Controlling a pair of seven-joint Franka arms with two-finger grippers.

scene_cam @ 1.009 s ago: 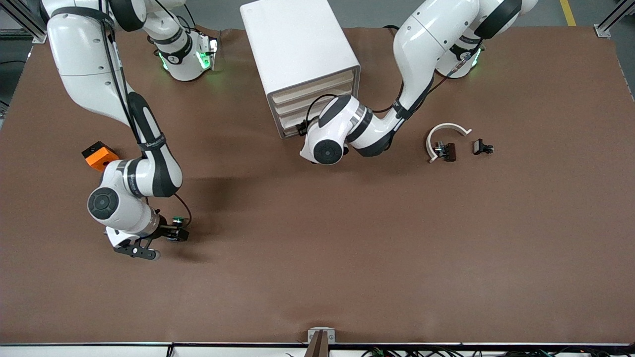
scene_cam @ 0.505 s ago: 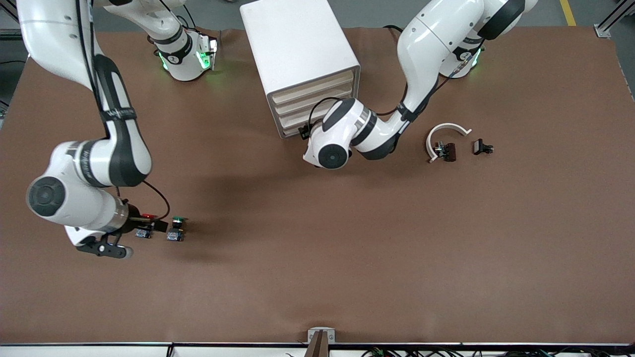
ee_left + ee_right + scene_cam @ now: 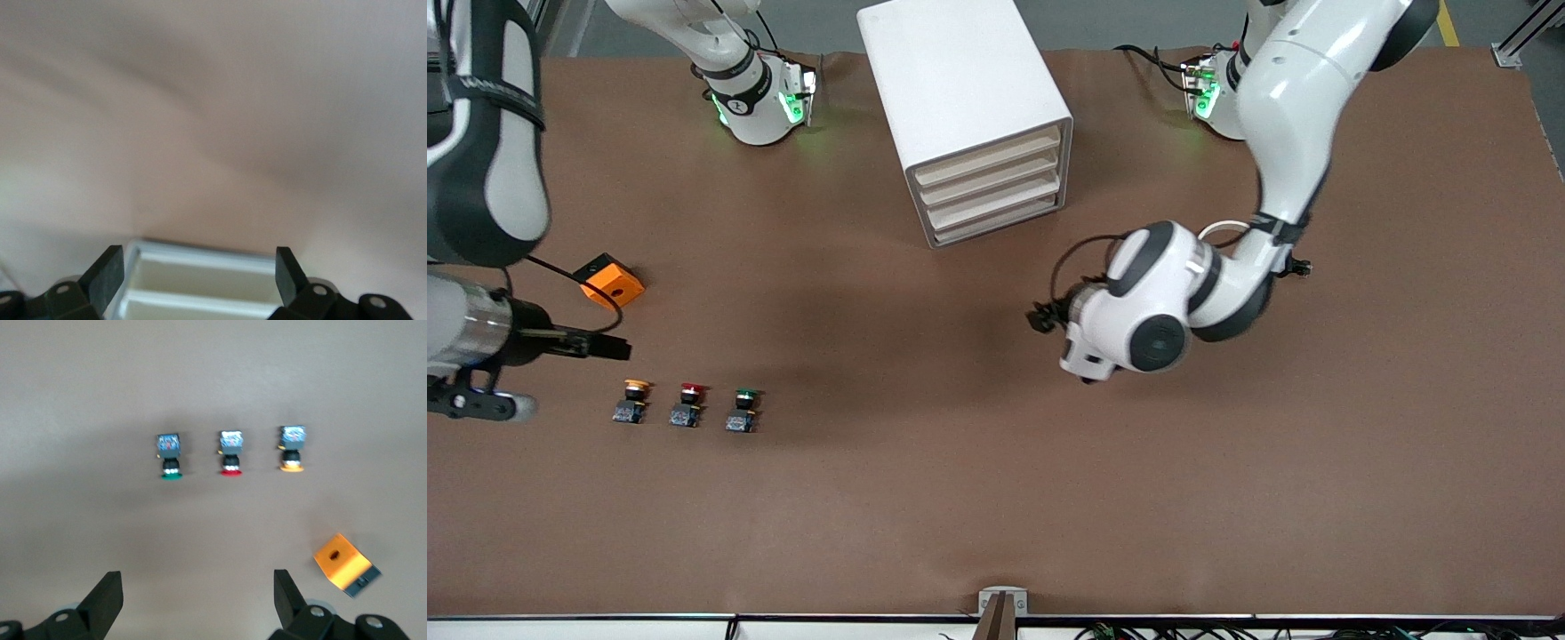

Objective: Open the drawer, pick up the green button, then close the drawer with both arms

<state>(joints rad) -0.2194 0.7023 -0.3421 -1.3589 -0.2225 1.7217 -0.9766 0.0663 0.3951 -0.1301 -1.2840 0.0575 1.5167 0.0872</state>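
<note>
The green-capped button (image 3: 743,410) stands on the table at the end of a row of three, next to the red-capped one; it also shows in the right wrist view (image 3: 171,456). My right gripper (image 3: 609,347) is open and empty, up over the table between the row and an orange block; its fingers frame bare table (image 3: 198,597). The white cabinet (image 3: 960,80) has all four cream fronts flush; the third drawer (image 3: 996,205) is shut. My left gripper (image 3: 1042,317) is open and empty, over the table off the cabinet's front; the cabinet's front (image 3: 200,257) lies between its fingers (image 3: 199,275).
A red-capped button (image 3: 687,404) and a yellow-capped button (image 3: 633,402) stand beside the green one. An orange block (image 3: 611,280) lies toward the right arm's end. A white curved part (image 3: 1225,228) and a small black piece (image 3: 1300,265) lie partly under the left arm.
My right gripper let go of the green button on the table, opened and drew back toward the right arm's end. My left gripper pulled away from the cabinet's front.
</note>
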